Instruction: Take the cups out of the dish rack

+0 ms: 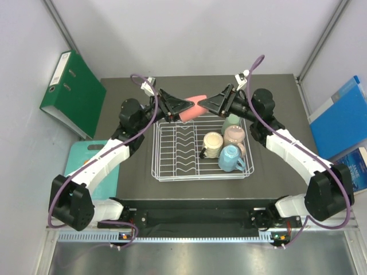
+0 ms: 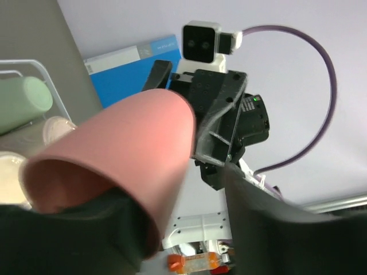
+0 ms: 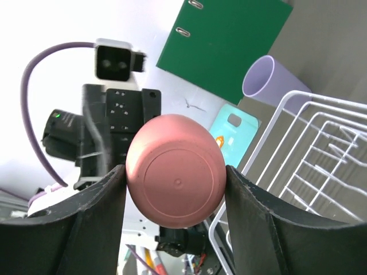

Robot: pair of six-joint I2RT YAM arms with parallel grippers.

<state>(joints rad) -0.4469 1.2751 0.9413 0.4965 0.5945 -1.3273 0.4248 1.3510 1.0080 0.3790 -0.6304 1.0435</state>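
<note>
The pink cup [image 1: 194,107] hangs between both arms above the far edge of the dish rack [image 1: 160,172], so this looks like a handover. The right fingers [image 3: 97,223] stand about half open, pressed on either side of the cup's base. The left fingers [image 2: 275,223] sit around its mouth, with a gap showing; whether they grip I cannot tell. The right should let go only once the left pinch is firm.

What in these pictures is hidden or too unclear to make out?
- Top view: left gripper and right gripper cover parts of the pink plastic cup.
- Top view: the right gripper overlaps the mint green cup.
- Left wrist view: close-up blur hides whether the left gripper clamps the pink cup.
</note>
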